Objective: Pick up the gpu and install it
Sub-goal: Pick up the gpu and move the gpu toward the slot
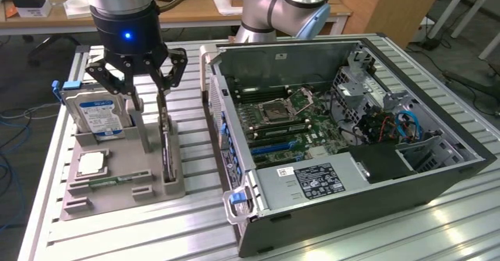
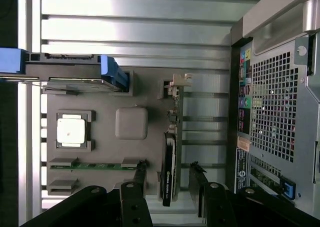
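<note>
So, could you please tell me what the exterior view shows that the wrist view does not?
Exterior view: the open inside of the case, with the motherboard, power supply and blue cables. Wrist view: the case's rear grille and ports. Both: the tray holding the hard drive, CPU and gpu on edge, with the open pincer straddling the gpu's end.
</note>
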`<state>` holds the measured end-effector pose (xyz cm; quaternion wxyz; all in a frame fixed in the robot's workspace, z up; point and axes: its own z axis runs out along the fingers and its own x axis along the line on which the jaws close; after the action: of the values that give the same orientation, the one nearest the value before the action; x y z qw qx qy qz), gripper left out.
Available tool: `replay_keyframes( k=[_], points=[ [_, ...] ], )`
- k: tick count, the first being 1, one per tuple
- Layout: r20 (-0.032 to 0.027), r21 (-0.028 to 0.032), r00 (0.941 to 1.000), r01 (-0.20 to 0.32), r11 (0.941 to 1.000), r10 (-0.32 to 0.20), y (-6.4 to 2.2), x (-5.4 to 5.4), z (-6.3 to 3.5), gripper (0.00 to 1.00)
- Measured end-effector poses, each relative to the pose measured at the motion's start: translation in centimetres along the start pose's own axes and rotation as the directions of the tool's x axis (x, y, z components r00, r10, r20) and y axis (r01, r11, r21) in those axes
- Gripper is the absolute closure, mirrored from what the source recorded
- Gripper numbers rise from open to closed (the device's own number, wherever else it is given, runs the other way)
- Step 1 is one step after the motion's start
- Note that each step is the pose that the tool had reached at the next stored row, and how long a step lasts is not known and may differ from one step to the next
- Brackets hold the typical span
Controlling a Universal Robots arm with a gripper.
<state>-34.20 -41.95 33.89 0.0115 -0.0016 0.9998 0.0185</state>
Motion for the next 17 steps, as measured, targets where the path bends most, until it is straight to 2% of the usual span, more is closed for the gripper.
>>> replay_keyframes(
  k=[17],
  points=[
    [0.0,0.0,1.0,0.0,1.0,0.0,-0.03,0.02,0.8,0.53]
  ],
)
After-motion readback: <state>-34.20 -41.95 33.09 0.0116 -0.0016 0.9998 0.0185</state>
